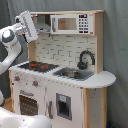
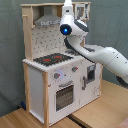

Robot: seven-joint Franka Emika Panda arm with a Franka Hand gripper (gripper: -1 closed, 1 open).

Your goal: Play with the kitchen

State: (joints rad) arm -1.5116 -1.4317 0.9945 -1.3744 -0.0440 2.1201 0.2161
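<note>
The toy kitchen is white and light wood, standing upright in both exterior views. It has a black faucet over a sink, a red-ring stove, an oven door and an open upper shelf with a toy microwave. In the second exterior view the kitchen shows its stove, knobs and grey hood. My gripper is raised at the kitchen's upper left corner, beside the hood. In the second exterior view the gripper reaches up to the top shelf, well above the stove.
A grey curtain hangs behind the kitchen. The arm stretches in from the second exterior view's right, across the counter. A wooden tabletop lies in front. A white part of the robot fills the first exterior view's bottom left.
</note>
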